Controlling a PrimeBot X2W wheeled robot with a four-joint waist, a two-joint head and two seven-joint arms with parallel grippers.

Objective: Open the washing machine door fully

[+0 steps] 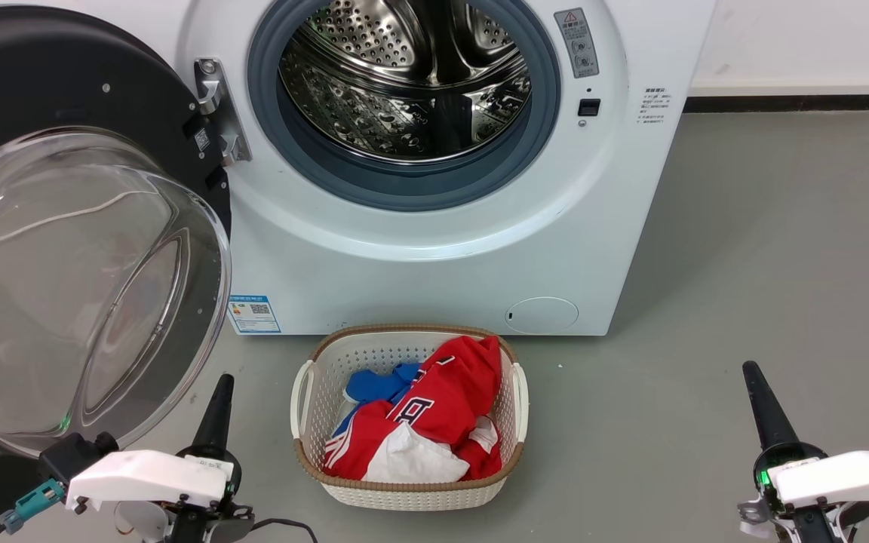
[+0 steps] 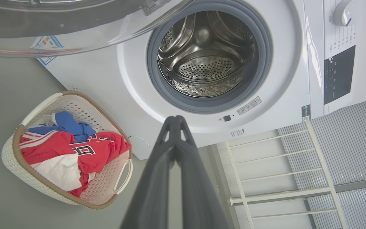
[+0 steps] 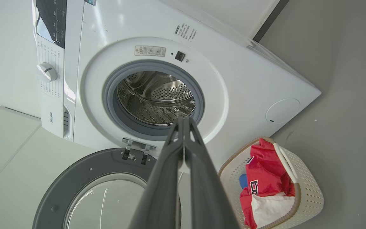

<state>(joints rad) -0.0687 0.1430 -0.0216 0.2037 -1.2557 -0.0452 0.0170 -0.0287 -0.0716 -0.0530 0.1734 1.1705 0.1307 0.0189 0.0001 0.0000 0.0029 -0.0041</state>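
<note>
White front-loading washing machine [image 1: 442, 256] with its grey-gasketed, perforated steel drum [image 1: 404, 90] fully exposed, and the round black washing machine door [image 1: 80, 249], its clear glass bowl bulging outward, swung wide on the left-side hinge [image 1: 217, 109].

Left gripper [image 1: 224, 383]: low at the lower left of the head view. Its two dark fingers [image 2: 156, 184] are pressed together into a single tapered point that aims up that view and leans slightly right. In the left wrist view the tips meet. The white left wrist housing [image 1: 144, 475] lies roughly level, with a teal connector [image 1: 31, 507] at its outer end.

Right gripper [image 1: 751, 373]: low at the lower right. It is likewise closed to one point and leans slightly left. The right wrist view shows its tips touching. The white right wrist housing [image 1: 845, 475] lies roughly level, and a green light [image 1: 765, 477] is lit at the finger base.
</note>
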